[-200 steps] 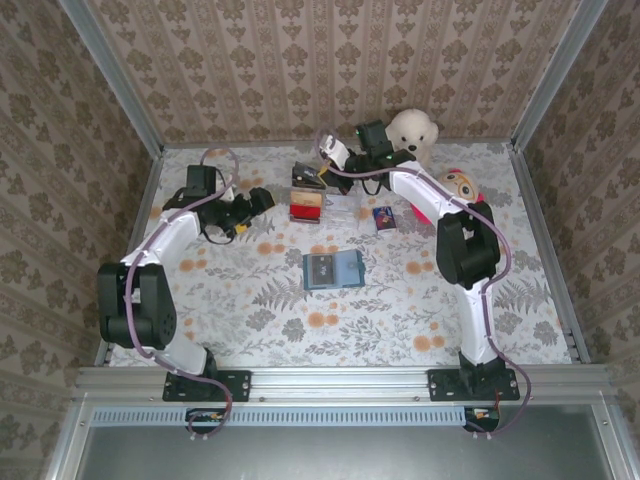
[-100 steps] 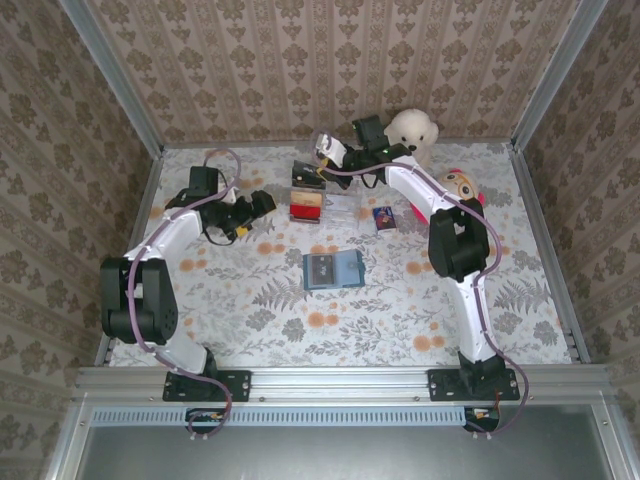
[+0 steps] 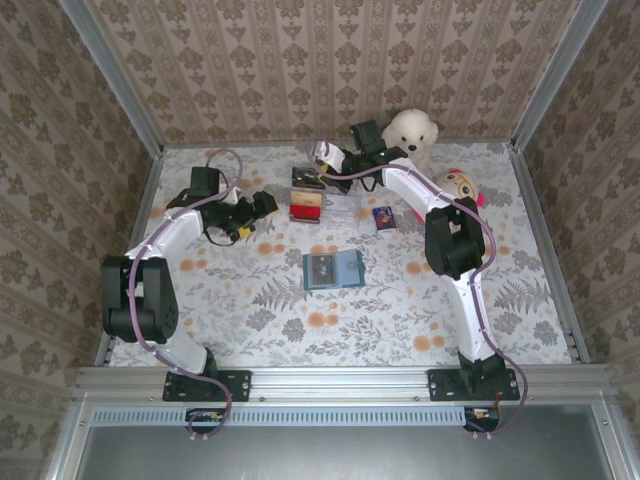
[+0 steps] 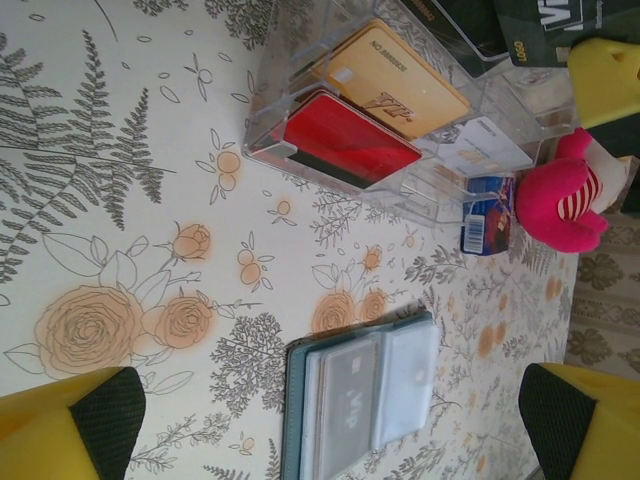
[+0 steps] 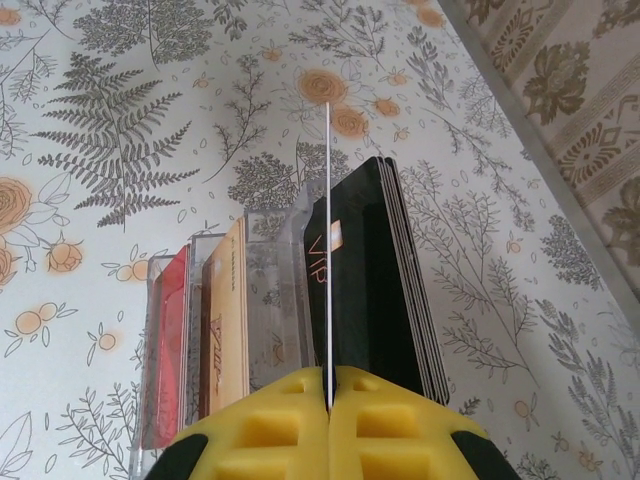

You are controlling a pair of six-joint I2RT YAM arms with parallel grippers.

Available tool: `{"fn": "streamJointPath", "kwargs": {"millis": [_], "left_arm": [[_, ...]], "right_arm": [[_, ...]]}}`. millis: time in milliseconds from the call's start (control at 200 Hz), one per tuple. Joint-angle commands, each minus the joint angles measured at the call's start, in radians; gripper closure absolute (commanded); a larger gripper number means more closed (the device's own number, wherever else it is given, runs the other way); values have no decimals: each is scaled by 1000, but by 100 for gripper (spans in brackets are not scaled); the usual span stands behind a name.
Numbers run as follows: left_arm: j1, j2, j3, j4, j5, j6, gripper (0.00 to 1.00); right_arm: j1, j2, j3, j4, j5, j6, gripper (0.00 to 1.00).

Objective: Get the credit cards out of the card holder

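Note:
The card holder (image 3: 332,270) is a blue wallet lying open mid-table, with a grey card (image 4: 352,395) inside its clear sleeves. My right gripper (image 5: 328,385) is shut on a thin credit card (image 5: 327,240), seen edge-on, held upright over a clear acrylic rack (image 5: 265,290). The rack holds a red card (image 4: 345,138), a gold card (image 4: 390,80) and several dark cards (image 5: 375,270). In the top view the right gripper (image 3: 322,165) is above the rack (image 3: 310,196) at the back. My left gripper (image 3: 258,207) stands open and empty to the rack's left, its fingers (image 4: 100,415) wide apart.
A small blue box (image 3: 383,217) lies right of the rack. A white teddy (image 3: 412,130) and a pink doll (image 3: 455,187) sit at the back right, close to the right arm. Metal rails (image 3: 150,190) edge the flowered table.
The right gripper with its card has shifted slightly left over the rack. The left gripper has barely moved, still open.

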Motion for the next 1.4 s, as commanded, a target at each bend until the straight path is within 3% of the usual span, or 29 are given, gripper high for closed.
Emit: {"fn": "streamJointPath", "kwargs": {"millis": [0, 500, 890, 1395], "left_arm": [[-13, 13, 7, 1, 35, 15, 0], [-23, 32, 12, -9, 35, 15, 0], [-26, 39, 20, -25, 27, 27, 0], [-34, 45, 14, -30, 24, 38, 0]], "right_arm": [[-6, 8, 37, -20, 3, -40, 100], [-14, 14, 67, -13, -47, -56, 100], [-20, 58, 88, -89, -26, -140, 100], [-7, 94, 132, -74, -2, -103, 96]]}}
